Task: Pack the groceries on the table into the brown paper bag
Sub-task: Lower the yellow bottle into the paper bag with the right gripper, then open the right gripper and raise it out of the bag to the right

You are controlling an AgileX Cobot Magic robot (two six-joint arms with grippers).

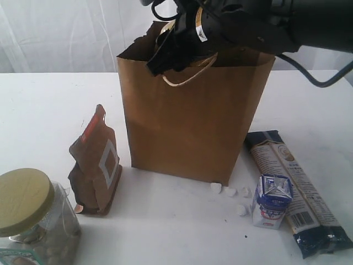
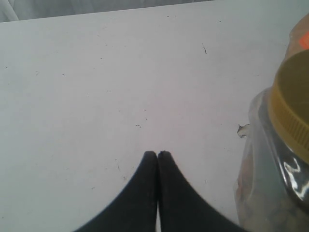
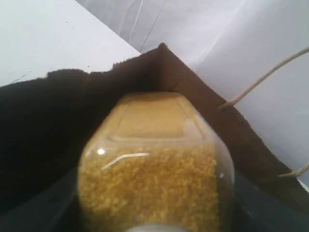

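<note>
My rig works in a staged test space rather than a real kitchen. A bare white table (image 1: 44, 105) fills the frame, a white curtain (image 1: 55, 33) closes off the whole top, and a brown-red pouch (image 1: 96, 163) and small blue-white carton (image 1: 271, 200) flank a brown paper bag (image 1: 187, 127).

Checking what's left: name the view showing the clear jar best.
Exterior view: the clear jar shows its olive-gold lid top and upper body. Left wrist view catches only one side, cut by the frame edge. Right wrist view doesn't show it.
</note>
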